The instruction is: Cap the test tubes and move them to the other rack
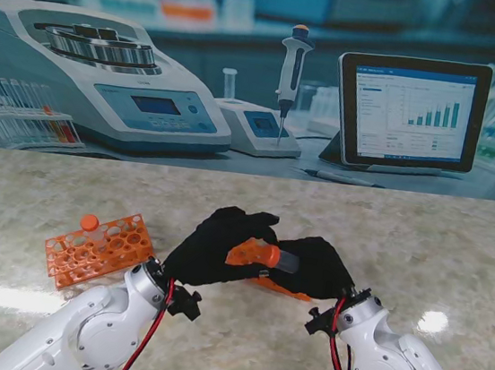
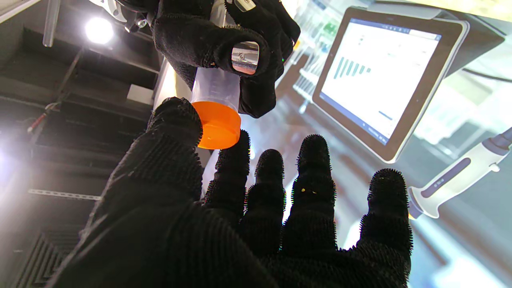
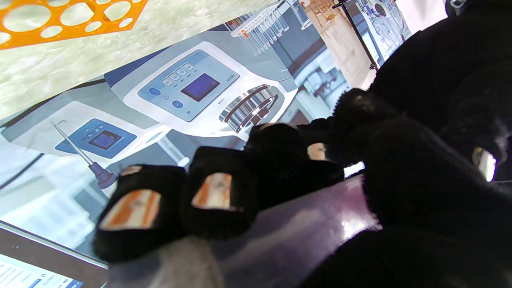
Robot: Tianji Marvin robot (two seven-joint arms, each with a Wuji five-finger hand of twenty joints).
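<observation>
You see two glossy white arms with red and black cables at the wrists; the left hand (image 1: 212, 248) and right hand (image 1: 317, 266) wear fuzzy black gloves with metallic fingertips (image 2: 245, 58).

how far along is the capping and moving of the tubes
Done: one capped tube stands in the left rack. In hand: the right hand grips a tube while the left hand is part open by its orange cap. Left: finish that cap and rack the tube. The second rack is mostly hidden under the hands, so remaining tubes can't be counted.
</observation>
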